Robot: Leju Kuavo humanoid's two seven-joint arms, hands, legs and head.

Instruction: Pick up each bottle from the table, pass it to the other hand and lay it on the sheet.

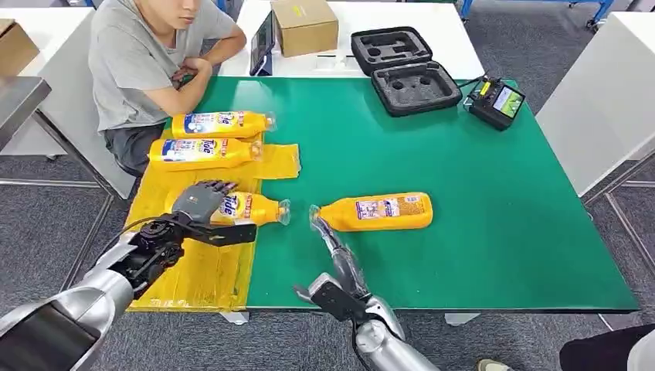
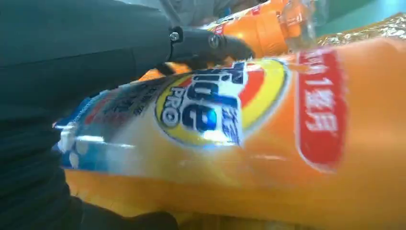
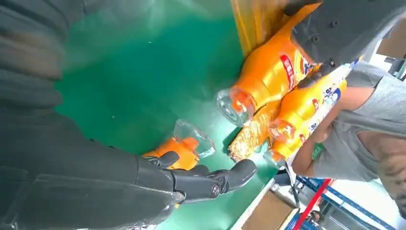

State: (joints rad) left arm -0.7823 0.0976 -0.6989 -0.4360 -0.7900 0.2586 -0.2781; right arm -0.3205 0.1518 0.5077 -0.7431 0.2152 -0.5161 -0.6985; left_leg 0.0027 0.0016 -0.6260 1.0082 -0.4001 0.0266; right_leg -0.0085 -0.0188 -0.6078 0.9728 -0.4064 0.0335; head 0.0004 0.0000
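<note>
Left hand (image 1: 202,200) is down on the third bottle (image 1: 255,209), fingers (image 2: 210,45) open over its label, resting on it as it lies on the yellow sheet (image 1: 201,270) with its clear cap poking out over the green bench (image 1: 479,232). Two more bottles (image 1: 220,124) (image 1: 205,152) lie side by side farther up the sheet, just in front of a seated person (image 1: 147,62) in a grey shirt. Over on the green, the fourth bottle (image 1: 378,212) lies on its side, cap toward the yellow sheet. Right hand (image 1: 328,236) sits right at that cap, fingers (image 3: 230,177) stretched out and released, nothing in them. At the far end, an open black foam case (image 1: 405,71), a cardboard box (image 1: 305,25) and a small handheld device (image 1: 496,100).
</note>
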